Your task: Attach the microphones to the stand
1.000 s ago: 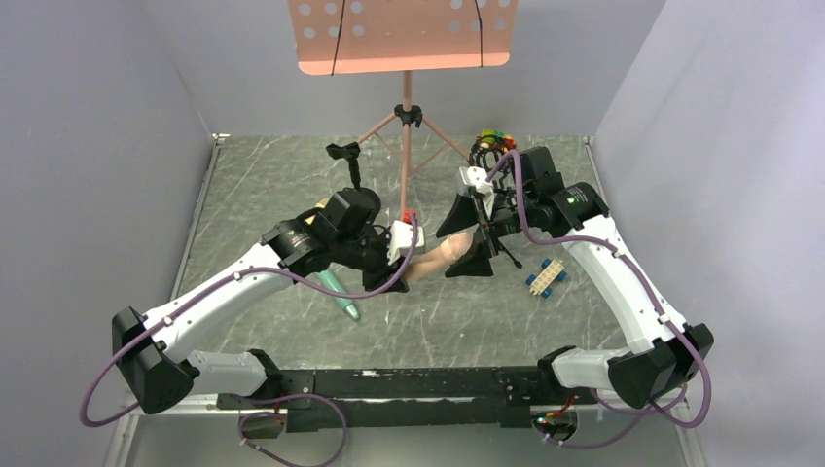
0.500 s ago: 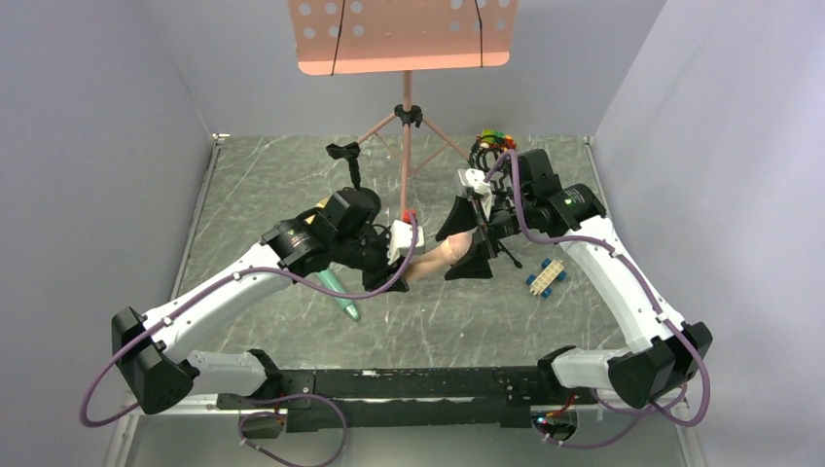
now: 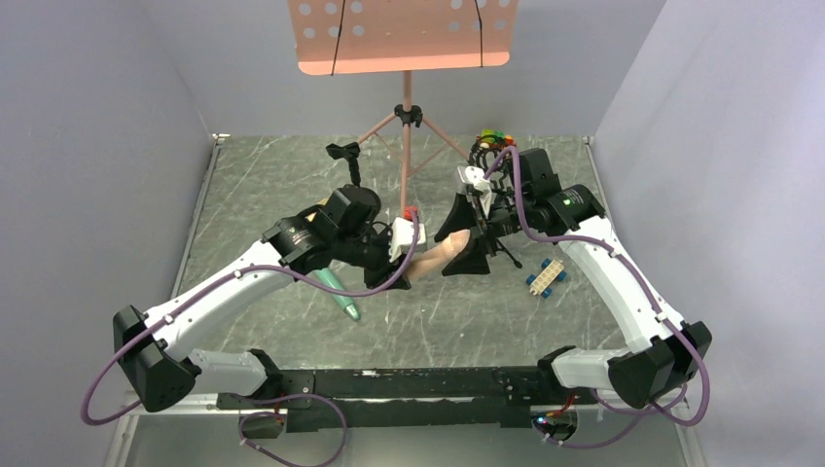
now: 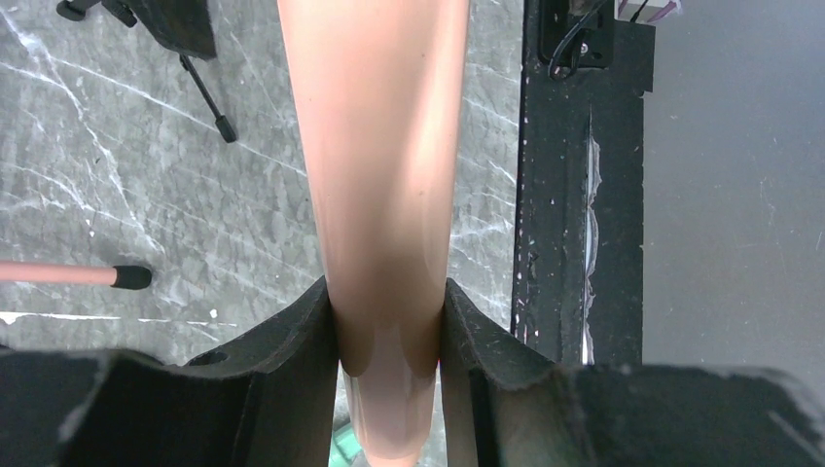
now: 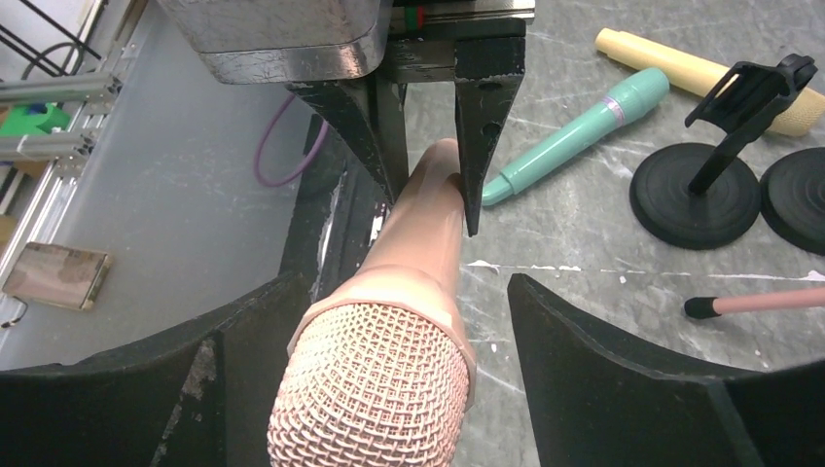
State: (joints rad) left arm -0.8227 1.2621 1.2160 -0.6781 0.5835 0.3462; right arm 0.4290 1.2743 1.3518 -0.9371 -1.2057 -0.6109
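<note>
My left gripper (image 3: pixel 401 261) is shut on the tail of the salmon pink microphone (image 3: pixel 436 257) and holds it above the table, head toward the right arm. In the left wrist view the jaws (image 4: pixel 387 306) clamp its handle (image 4: pixel 384 146). My right gripper (image 3: pixel 465 253) is open, its jaws either side of the mesh head (image 5: pixel 375 389), with a gap on the right side. The teal microphone (image 3: pixel 340 292) lies on the table under my left arm, and also shows in the right wrist view (image 5: pixel 584 131). The pale yellow microphone (image 5: pixel 700 83) lies beside it. A small black microphone stand (image 5: pixel 715 185) with an empty clip stands near them.
A pink music stand (image 3: pixel 402 34) on a tripod stands at the back middle; one leg tip (image 5: pixel 759 304) reaches near the grippers. A second black stand base (image 5: pixel 798 209) sits by the first. A blue and white brick car (image 3: pixel 546 277) lies at the right, more coloured toys (image 3: pixel 494 138) behind.
Both grippers and the pink microphone have barely moved. The left grip has not changed and the right jaws stay open round the head.
</note>
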